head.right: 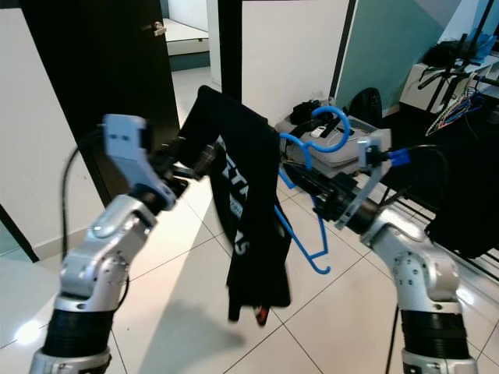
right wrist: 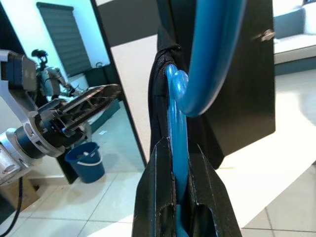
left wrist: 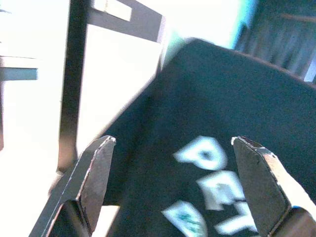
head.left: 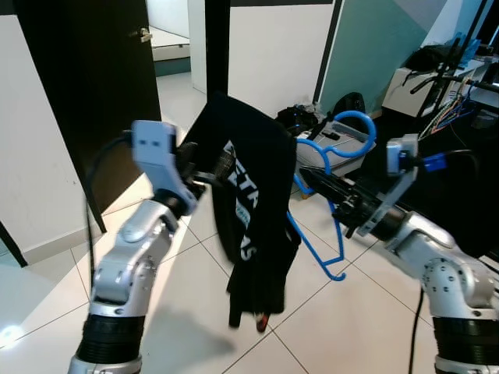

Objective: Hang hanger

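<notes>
- the right end effector (head.left: 323,185) is clamped on the blue hanger (head.left: 320,204) near its neck, holding it in mid-air over the tiled floor (head.left: 327,312); a black t-shirt (head.left: 253,210) is half draped on it.
- the left end effector (head.left: 209,173) sits against the shirt with its fingers (left wrist: 96,173) spread apart and nothing gripped.
- risk: the lopsided shirt could slide off the free hanger arm if the hanger tilts.
- a blue bucket (right wrist: 85,160) stands on the floor; its contents can't be made out.

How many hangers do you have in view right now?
1: the blue hanger is clamped in the right gripper, with the black T-shirt draped on it beside the open left gripper. Others may be hidden.
</notes>
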Robot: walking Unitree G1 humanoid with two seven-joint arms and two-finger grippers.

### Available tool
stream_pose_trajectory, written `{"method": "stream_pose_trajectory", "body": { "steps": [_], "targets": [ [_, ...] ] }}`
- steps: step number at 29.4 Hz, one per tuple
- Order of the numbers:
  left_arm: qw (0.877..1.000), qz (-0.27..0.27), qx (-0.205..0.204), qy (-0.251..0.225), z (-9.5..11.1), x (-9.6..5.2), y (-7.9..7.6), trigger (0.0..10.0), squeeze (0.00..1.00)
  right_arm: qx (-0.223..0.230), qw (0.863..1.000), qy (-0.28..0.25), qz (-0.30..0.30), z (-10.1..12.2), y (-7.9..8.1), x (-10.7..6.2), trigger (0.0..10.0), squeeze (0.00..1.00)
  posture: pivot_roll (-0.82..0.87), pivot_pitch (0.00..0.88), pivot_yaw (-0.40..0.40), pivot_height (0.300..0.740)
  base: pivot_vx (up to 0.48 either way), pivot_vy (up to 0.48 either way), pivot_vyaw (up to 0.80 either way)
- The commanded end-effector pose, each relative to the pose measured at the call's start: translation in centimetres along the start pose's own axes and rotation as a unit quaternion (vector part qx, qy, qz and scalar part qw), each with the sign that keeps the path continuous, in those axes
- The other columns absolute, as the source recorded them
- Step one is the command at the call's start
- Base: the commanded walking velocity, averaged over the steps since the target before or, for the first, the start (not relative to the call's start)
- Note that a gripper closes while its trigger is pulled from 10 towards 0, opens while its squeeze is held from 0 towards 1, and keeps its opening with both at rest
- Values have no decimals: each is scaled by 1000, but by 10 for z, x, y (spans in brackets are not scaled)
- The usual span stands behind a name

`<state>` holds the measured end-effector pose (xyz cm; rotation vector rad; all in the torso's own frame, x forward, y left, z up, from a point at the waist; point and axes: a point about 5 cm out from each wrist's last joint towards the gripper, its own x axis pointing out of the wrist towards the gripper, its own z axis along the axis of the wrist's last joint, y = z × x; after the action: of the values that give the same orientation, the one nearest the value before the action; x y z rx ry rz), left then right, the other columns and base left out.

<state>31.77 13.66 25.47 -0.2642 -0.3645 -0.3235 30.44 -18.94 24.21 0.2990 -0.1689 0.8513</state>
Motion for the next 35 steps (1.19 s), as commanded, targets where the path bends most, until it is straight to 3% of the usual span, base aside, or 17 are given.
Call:
{"method": "stream_pose_trajectory", "body": {
  "steps": [1, 6, 11, 16, 22, 31, 35],
  "targets": [
    [1000, 0, -6, -13, 4, 3, -1, 10000, 0, -5, 1000, -20, 15, 9, 3, -1, 10000, 0, -15, 0, -64, 740, 0, 0, 0],
    [1000, 21, -1, -10, 2, 2, 2, 10000, 0, 0, 999, -32, 32, 12, 9, 4, 10000, 0, -11, 0, -63, 740, 0, 0, 0],
    [1000, 19, -7, -1, -6, 2, -7, 10000, 0, 19, 994, -34, 100, 10, 31, 13, 10000, 0, -13, 0, -63, 740, 0, 0, 0],
    [1000, -1, -16, -6, -6, 2, -14, 10000, 0, 18, 993, -22, 117, 8, 35, 12, 10000, 0, -14, 0, -63, 740, 0, 0, 0],
    [1000, -7, -16, -10, -4, 3, -15, 10000, 0, 10, 995, -22, 101, 10, 31, 13, 10000, 0, -15, 0, -63, 740, 0, 0, 0],
    [1000, -12, -7, 1, -6, 4, -14, 10000, 0, -6, 999, -31, 27, 13, 12, 18, 10000, 0, -11, 0, -64, 740, 0, 0, 0],
    [998, -60, 2, 15, -8, 2, -23, 10000, 0, -16, 1000, -24, 9, 12, 5, 18, 10000, 0, -10, 0, -67, 740, 0, 0, 0]
  ]
}}
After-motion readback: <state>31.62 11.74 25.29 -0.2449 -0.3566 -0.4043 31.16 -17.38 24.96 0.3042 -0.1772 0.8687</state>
